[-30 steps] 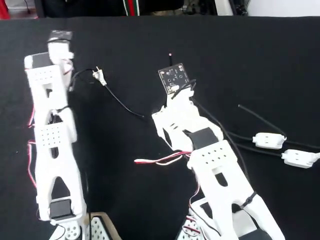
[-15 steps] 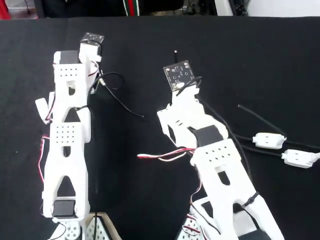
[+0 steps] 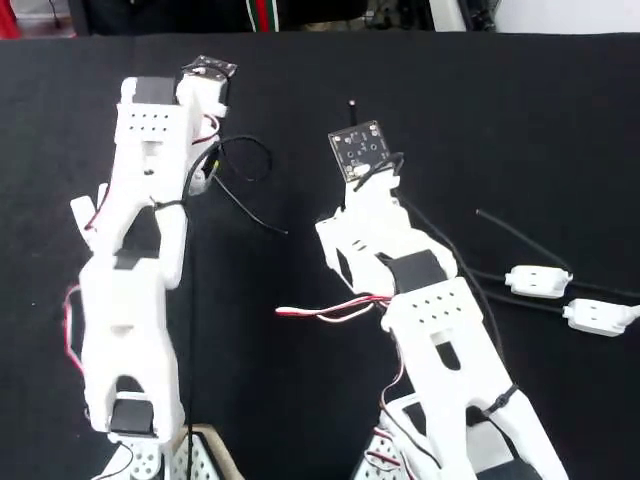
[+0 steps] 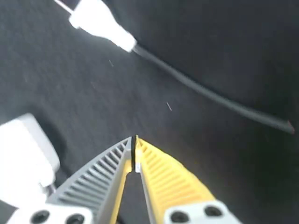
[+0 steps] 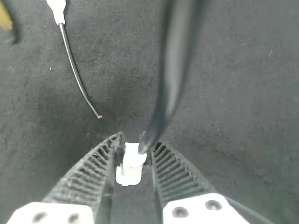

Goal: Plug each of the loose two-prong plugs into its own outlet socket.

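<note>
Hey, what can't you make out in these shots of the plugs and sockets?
Right wrist view: prongs of the white two-prong plug gripped in the right pincer, hidden between its fingers.
Right wrist view: the other white plug, cut off by the edge.
High view: slots of the two white outlet sockets, too small.
Left wrist view: white blurred shape beside the shut left pincer, unidentifiable.

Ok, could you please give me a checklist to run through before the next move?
1. Right end effector shut on a white two-prong plug: ok.
2. Left end effector holding the other white plug: not ok, it is shut and empty, and the plug lies ahead.
3. Two white outlet sockets uncovered on the black table: ok.
4. Socket slots free: cannot tell.
5. Held plug's prongs facing a socket: cannot tell.
</note>
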### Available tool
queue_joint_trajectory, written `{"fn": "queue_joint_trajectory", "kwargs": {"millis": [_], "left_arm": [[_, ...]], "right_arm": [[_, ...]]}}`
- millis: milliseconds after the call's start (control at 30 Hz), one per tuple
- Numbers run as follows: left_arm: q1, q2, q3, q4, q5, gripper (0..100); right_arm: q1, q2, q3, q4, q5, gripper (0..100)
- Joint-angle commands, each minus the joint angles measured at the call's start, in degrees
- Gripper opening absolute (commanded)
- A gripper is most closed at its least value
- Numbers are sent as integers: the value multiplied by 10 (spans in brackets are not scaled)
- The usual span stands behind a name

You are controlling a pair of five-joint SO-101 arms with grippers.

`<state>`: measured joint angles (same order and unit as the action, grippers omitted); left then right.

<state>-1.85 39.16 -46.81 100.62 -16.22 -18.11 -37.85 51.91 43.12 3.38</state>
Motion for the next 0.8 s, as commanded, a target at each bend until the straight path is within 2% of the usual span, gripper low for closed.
{"fn": "queue_joint_trajectory", "kwargs": {"millis": [0,133,233,300,400,567,700,767], "left_arm": [[23,-223,189,-16,4,29],[43,-373,403,-93,2,29],[41,-493,551,-193,4,29],[2,-564,613,-264,4,30],[-88,-630,649,-315,4,33],[-204,-604,653,-383,4,125],[-206,-521,641,-436,5,169],[-206,-465,616,-432,13,194]], "right_arm": [[22,-4,-33,1,4,11],[28,-4,-34,2,3,11],[28,-4,-34,2,2,11],[28,-4,-34,3,2,11],[26,-4,-34,16,2,11],[26,-4,-34,16,3,11],[25,-2,-34,15,2,11],[25,-1,-34,16,1,11]]}}
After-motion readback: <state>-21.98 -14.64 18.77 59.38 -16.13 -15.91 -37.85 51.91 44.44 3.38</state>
